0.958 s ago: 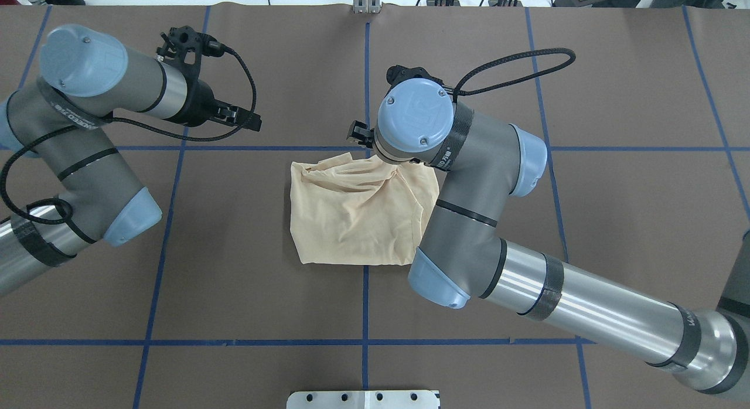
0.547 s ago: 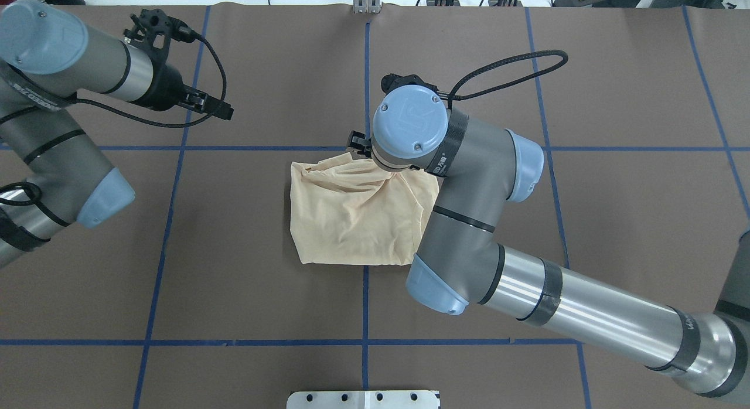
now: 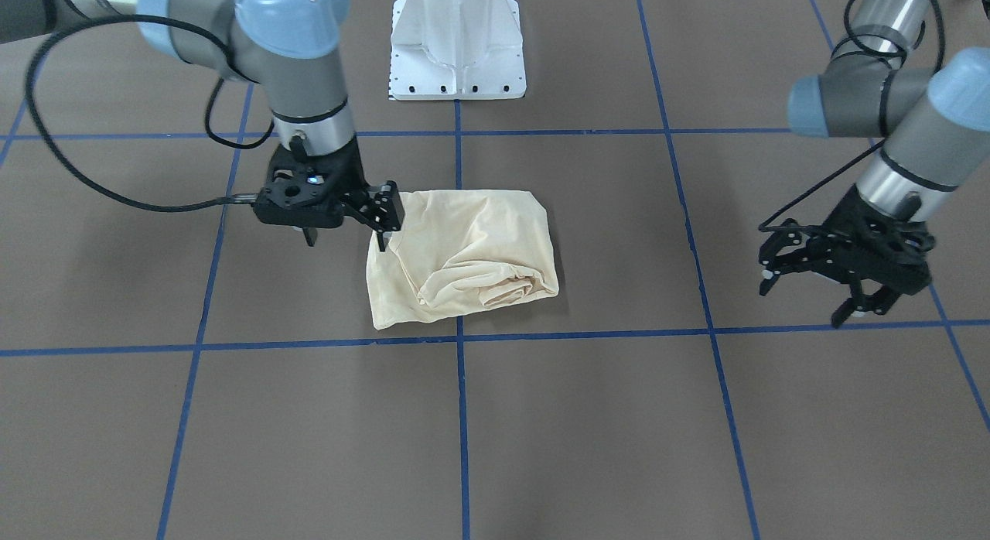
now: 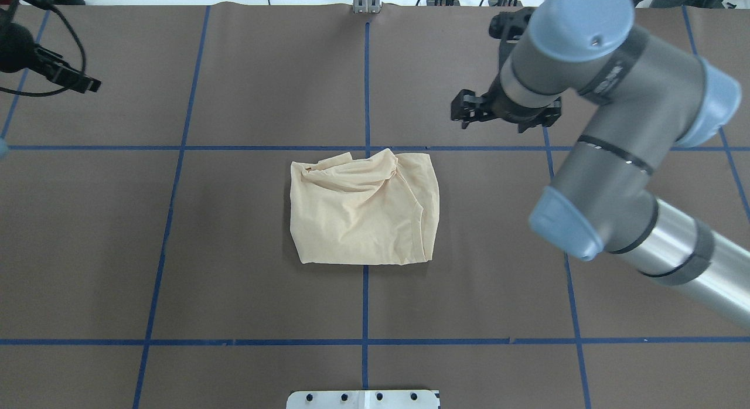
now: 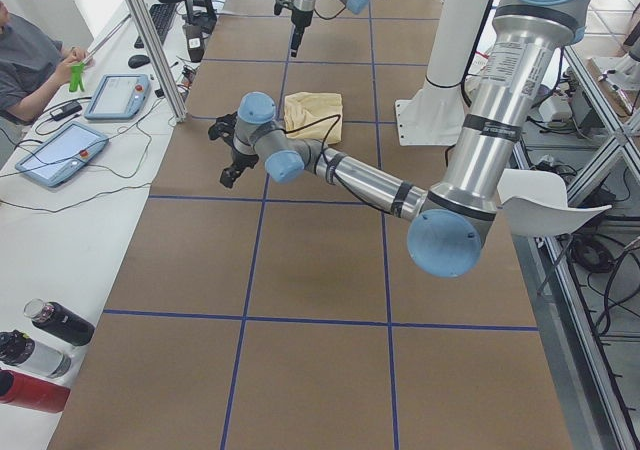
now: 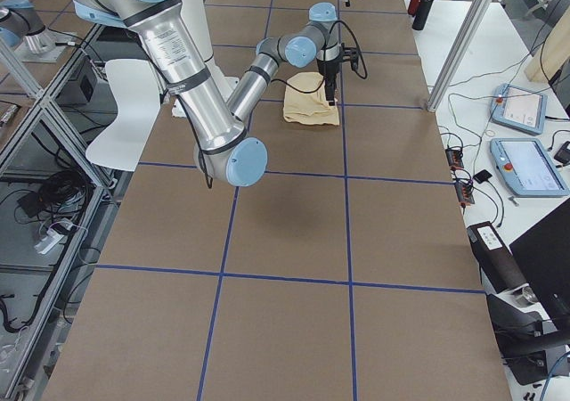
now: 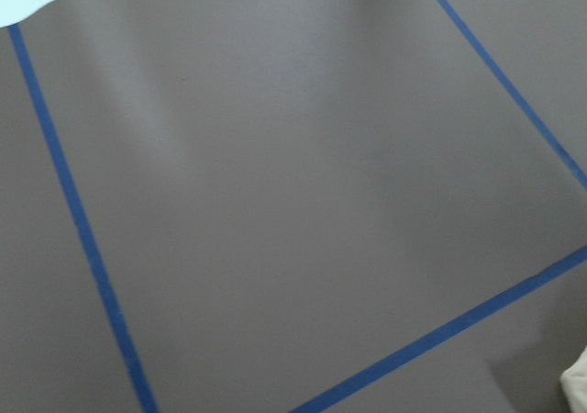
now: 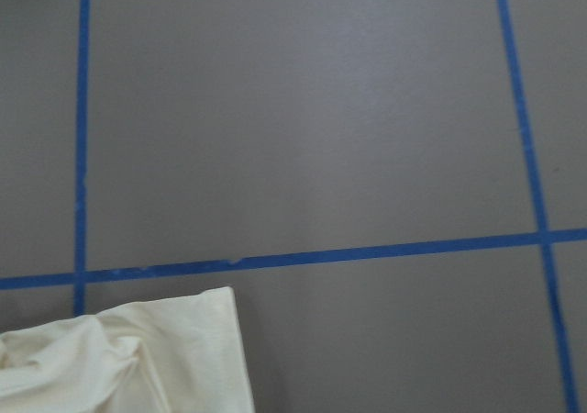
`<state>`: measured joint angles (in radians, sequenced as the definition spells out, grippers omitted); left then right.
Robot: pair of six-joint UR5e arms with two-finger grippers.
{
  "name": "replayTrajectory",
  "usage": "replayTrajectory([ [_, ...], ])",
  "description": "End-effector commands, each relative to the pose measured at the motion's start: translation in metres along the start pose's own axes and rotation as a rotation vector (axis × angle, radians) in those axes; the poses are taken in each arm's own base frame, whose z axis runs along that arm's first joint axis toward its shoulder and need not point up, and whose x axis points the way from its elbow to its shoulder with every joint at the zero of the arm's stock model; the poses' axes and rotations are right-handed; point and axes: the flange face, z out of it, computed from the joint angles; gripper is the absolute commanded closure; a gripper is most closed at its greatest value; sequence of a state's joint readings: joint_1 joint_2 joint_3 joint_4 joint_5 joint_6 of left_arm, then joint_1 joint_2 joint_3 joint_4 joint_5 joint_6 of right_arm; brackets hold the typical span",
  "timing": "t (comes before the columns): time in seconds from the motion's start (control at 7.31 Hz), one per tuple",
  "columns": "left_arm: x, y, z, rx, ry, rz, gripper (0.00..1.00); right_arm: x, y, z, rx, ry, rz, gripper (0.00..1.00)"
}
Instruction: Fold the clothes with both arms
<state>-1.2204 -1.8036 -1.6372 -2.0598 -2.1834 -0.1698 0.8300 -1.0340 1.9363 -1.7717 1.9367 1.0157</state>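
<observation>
The cream-yellow shirt (image 4: 363, 212) lies as a rumpled folded rectangle at the table's middle, its print hidden. It also shows in the front view (image 3: 464, 254) and at the right wrist view's lower left (image 8: 128, 358). My right gripper (image 4: 504, 117) is open and empty; the overhead view shows it raised beyond the shirt's far right corner, while in the front view it (image 3: 346, 234) stands at the shirt's edge. My left gripper (image 3: 804, 300) is open and empty, far from the shirt, and sits at the overhead view's far left (image 4: 88, 82).
Blue tape lines (image 4: 365, 75) grid the brown table. The white pedestal base (image 3: 458, 45) stands at the robot's side. In the left side view an operator (image 5: 30, 65), tablets (image 5: 60, 150) and bottles (image 5: 40, 335) sit along the table's left side.
My right gripper has left the shirt's far edge and moved up and to the right. My left arm has drawn back further left. The shirt has stayed in place.
</observation>
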Motion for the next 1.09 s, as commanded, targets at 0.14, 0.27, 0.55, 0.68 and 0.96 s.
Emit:
replayTrajectory([
  [0.14, -0.128, 0.097, -0.058, -0.132, -0.120, -0.154, 0.00, 0.196, -0.051, -0.031, -0.059, 0.050, -0.172, 0.00],
  [0.27, -0.161, 0.124, -0.067, -0.216, -0.145, -0.285, 0.00, 0.246, -0.054, -0.033, -0.073, 0.069, -0.185, 0.00],
  [0.55, -0.178, 0.153, -0.070, -0.382, -0.116, -0.356, 0.00, 0.374, -0.058, -0.031, -0.149, 0.023, -0.264, 0.00],
  [0.68, -0.179, 0.168, -0.069, -0.461, -0.103, -0.408, 0.00, 0.443, -0.053, -0.021, -0.189, 0.008, -0.249, 0.00],
  [0.96, -0.189, 0.206, -0.080, -0.459, -0.039, -0.370, 0.00, 0.571, 0.003, 0.015, -0.291, 0.018, -0.178, 0.00],
])
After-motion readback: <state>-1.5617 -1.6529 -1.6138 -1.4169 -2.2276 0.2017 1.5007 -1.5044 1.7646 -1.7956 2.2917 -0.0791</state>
